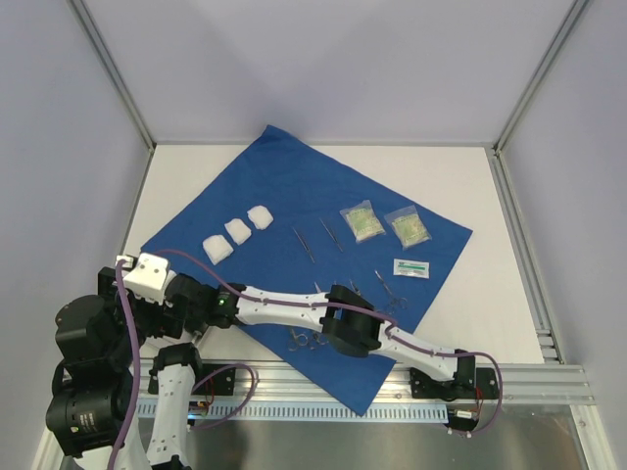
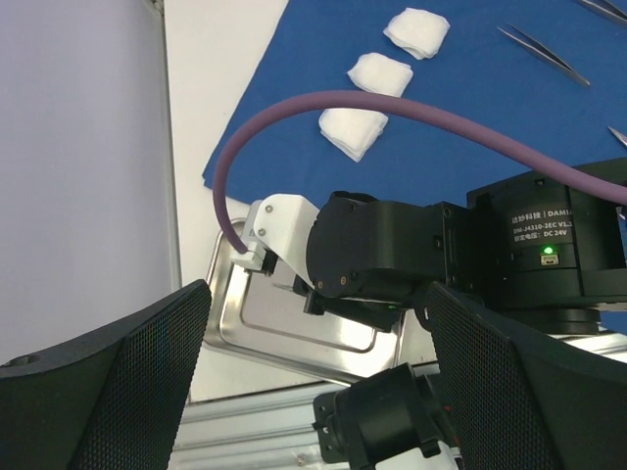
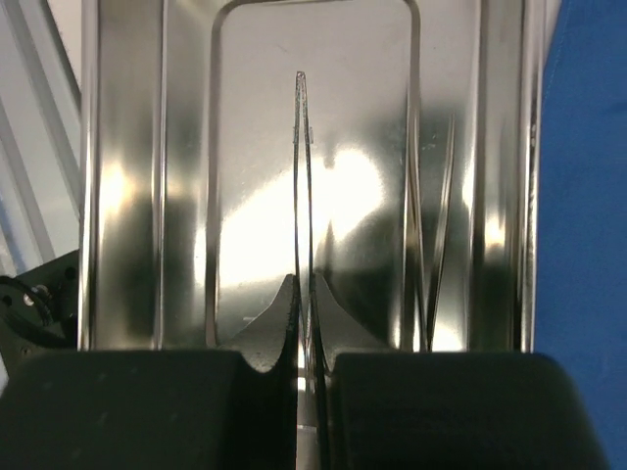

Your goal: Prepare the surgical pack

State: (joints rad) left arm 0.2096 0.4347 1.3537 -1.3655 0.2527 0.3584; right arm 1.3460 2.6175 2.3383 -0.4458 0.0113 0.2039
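Steel tray [image 3: 127,147]: directly beneath the tweezers [image 3: 302,176].
Right claw [image 3: 306,305]: pinching tweezers lengthwise; lower gently, then release flat.
Left claw [image 2: 315,294]: wide, empty.

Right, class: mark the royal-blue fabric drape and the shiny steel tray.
Royal-blue fabric drape [image 1: 294,181]: top view, bare upper part.
Shiny steel tray [image 2: 284,328]: left wrist view, bare floor.
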